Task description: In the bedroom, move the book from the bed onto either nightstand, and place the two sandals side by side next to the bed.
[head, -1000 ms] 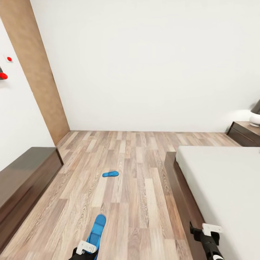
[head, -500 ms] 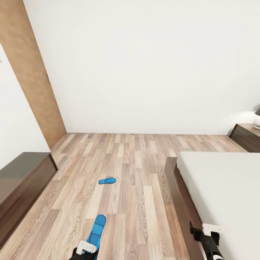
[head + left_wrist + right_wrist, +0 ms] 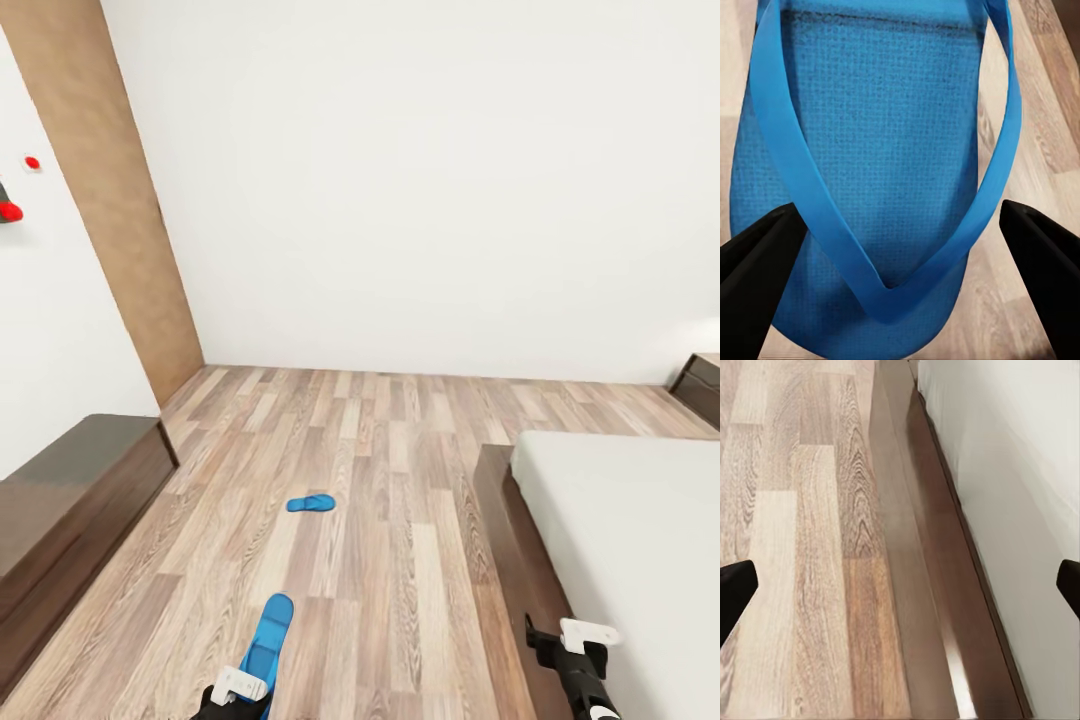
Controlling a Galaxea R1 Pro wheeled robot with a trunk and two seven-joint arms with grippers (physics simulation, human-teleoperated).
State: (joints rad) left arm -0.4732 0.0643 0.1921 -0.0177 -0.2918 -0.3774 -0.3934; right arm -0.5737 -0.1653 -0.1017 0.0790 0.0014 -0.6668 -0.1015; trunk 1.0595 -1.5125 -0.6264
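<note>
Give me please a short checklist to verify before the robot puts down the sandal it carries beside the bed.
1. Held sandal sits between the left gripper fingers: ok.
2. Firm grip on it: cannot tell; the finger contact is not clear.
3. Second sandal located on the floor: ok, but it lies apart from the bed.
4. Bare floor beside the bed frame for both sandals: ok.
5. Right gripper empty and open: ok.
6. Sandals side by side: not ok yet.
</note>
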